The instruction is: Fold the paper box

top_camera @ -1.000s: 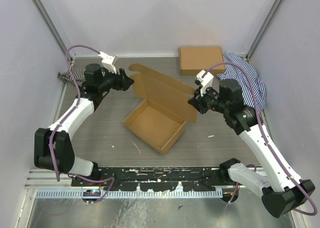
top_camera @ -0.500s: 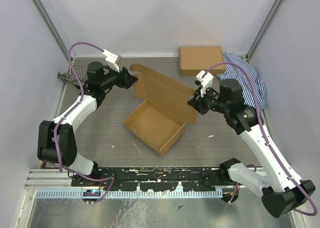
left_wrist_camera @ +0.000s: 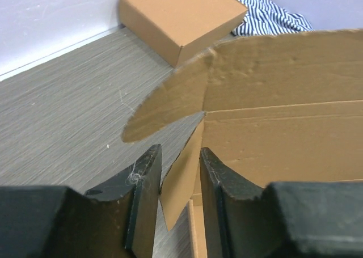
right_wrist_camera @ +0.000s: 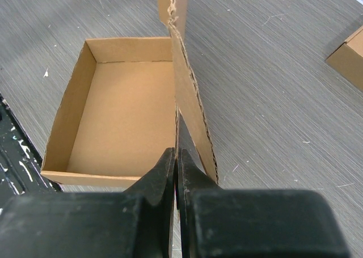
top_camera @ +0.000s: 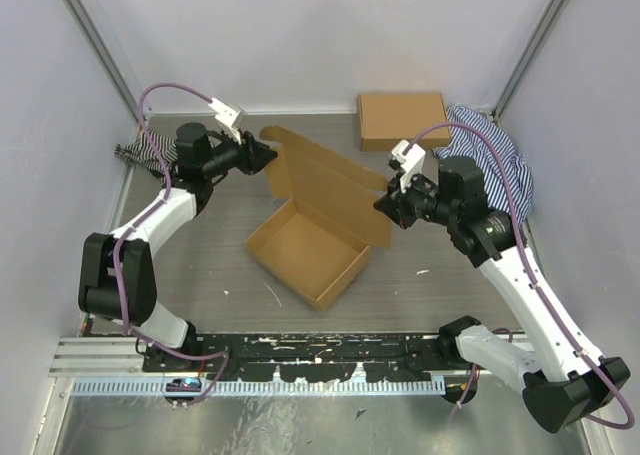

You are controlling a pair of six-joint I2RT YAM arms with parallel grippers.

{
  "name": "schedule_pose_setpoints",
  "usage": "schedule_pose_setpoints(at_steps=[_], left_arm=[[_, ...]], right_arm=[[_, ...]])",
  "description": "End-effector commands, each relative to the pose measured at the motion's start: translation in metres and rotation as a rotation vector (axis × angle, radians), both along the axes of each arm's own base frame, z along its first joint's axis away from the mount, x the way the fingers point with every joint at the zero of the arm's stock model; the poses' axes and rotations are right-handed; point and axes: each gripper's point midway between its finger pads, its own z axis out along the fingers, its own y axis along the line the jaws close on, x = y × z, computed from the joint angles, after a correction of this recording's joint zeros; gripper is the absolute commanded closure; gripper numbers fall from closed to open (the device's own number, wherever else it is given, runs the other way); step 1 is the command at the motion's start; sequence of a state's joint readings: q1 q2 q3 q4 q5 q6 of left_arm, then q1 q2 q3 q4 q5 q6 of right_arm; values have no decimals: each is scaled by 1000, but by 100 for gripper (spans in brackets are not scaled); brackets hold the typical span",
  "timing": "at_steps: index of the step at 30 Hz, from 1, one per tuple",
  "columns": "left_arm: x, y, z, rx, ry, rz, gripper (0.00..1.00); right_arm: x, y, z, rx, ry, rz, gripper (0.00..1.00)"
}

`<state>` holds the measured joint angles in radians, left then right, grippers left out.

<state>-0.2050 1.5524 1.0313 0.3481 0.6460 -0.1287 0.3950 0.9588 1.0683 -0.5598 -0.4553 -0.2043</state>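
The paper box [top_camera: 310, 250] lies mid-table as an open brown tray, its lid [top_camera: 325, 175] raised behind it. My left gripper [top_camera: 266, 155] is at the lid's left end. In the left wrist view its fingers [left_wrist_camera: 148, 178] stand apart on either side of the lid's side flap [left_wrist_camera: 180, 181], with gaps showing, so it is open. My right gripper [top_camera: 385, 207] is at the lid's right end. The right wrist view shows this gripper [right_wrist_camera: 176, 156] shut on the thin edge of the right side flap [right_wrist_camera: 190, 99], beside the tray [right_wrist_camera: 122, 119].
A second, closed brown cardboard box [top_camera: 403, 120] sits at the back right, and is also seen in the left wrist view [left_wrist_camera: 181, 14]. A striped cloth [top_camera: 500, 160] lies beside it. Another striped cloth [top_camera: 140, 153] is at the back left. A black strip [top_camera: 320, 350] runs along the near edge.
My left gripper has moved right onto the lid's left side flap and its jaws have narrowed around it. The right arm and the box have hardly moved.
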Motion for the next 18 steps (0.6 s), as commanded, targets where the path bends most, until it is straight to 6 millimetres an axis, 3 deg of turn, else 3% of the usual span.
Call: schedule_pose_setpoints(at_steps=[1,9,11,18], left_arm=[[-9,-10,8,-27,-31,-85,64],[-26,-9,-6,9,20,-117,86],[-28,-8,-8,38,25,-114,98],[-33,8,1,107,57,16,100]], right_arm=[[6,3,30,45,-70,-2,98],[17,8,29,52,-33,-20,98],[22,8,28,48,-28,-27,98],[47,4,23,26,12,-128,98]])
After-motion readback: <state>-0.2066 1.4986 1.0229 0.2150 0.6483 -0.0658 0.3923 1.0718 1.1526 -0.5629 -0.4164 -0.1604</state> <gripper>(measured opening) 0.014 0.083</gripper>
